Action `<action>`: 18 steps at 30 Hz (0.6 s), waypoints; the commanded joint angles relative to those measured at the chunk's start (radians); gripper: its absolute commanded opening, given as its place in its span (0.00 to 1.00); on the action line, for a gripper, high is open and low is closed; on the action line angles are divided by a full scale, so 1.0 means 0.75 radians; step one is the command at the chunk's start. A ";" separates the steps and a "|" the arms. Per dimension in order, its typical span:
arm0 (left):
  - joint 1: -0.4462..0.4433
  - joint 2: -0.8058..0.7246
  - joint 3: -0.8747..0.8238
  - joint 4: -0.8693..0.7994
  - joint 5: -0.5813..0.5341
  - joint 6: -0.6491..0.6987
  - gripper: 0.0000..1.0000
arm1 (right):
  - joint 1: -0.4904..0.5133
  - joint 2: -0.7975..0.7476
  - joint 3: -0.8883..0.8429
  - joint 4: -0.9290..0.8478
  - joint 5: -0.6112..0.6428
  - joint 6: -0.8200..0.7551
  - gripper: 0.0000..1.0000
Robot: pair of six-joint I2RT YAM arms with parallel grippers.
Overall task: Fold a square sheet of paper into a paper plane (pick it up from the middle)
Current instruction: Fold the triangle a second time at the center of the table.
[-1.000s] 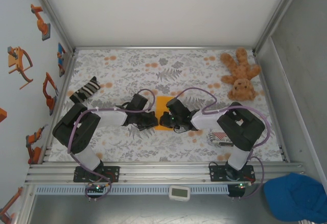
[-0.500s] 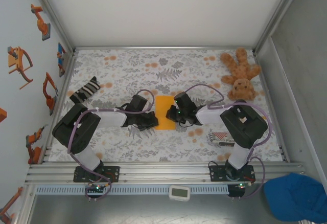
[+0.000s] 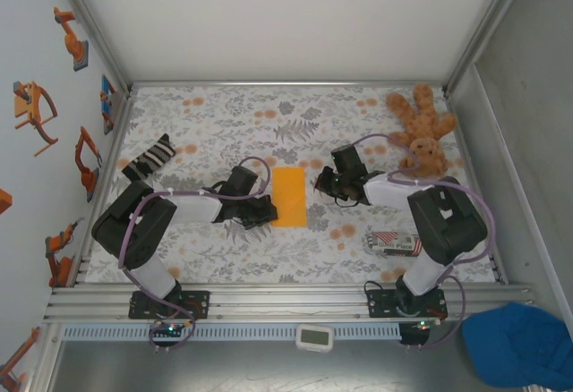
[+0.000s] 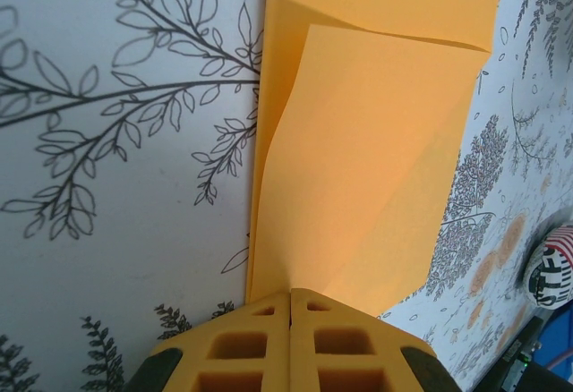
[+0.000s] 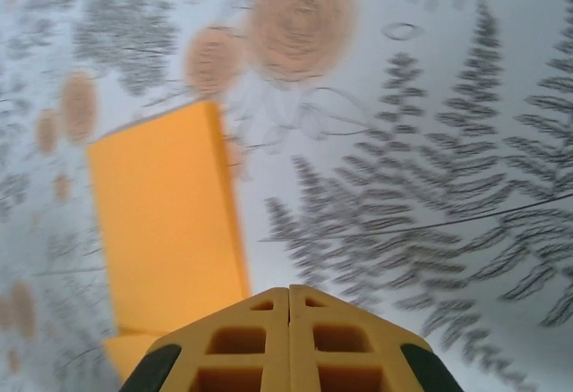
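Lying folded, the square sheet of paper is pinched by left jaws.

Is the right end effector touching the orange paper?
Apart. Top external view shows bare tablecloth between the right end effector and the orange paper.

The left arm and the right arm are both built of bulky black joint housings joined by white links. Each rises from a black base plate at the bottom of the overhead view. A purple cable loops loosely along each arm. In the wrist views, at bottom centre, the left fingers and right fingers are yellow-orange moulded blocks with rectangular recesses and black outer corners.
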 commanded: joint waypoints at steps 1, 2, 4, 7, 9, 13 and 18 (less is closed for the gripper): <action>0.004 0.027 -0.025 -0.230 -0.071 0.010 0.00 | 0.107 -0.073 0.014 -0.049 0.021 -0.029 0.00; 0.003 0.019 -0.020 -0.233 -0.068 0.012 0.00 | 0.140 -0.067 0.015 -0.052 0.025 -0.019 0.00; 0.004 -0.019 0.006 -0.246 -0.051 0.017 0.00 | 0.199 -0.066 0.003 -0.041 0.041 0.016 0.00; 0.005 -0.114 0.073 -0.266 -0.037 0.027 0.02 | 0.223 -0.104 -0.043 0.020 0.050 0.093 0.00; 0.007 -0.167 0.125 -0.278 -0.042 0.036 0.08 | 0.223 -0.133 -0.075 0.055 0.058 0.141 0.07; 0.026 -0.183 0.215 -0.292 -0.077 0.067 0.16 | 0.223 -0.177 -0.124 0.097 0.090 0.213 0.24; 0.054 -0.047 0.291 -0.275 -0.042 0.092 0.15 | 0.223 -0.198 -0.163 0.134 0.124 0.270 0.37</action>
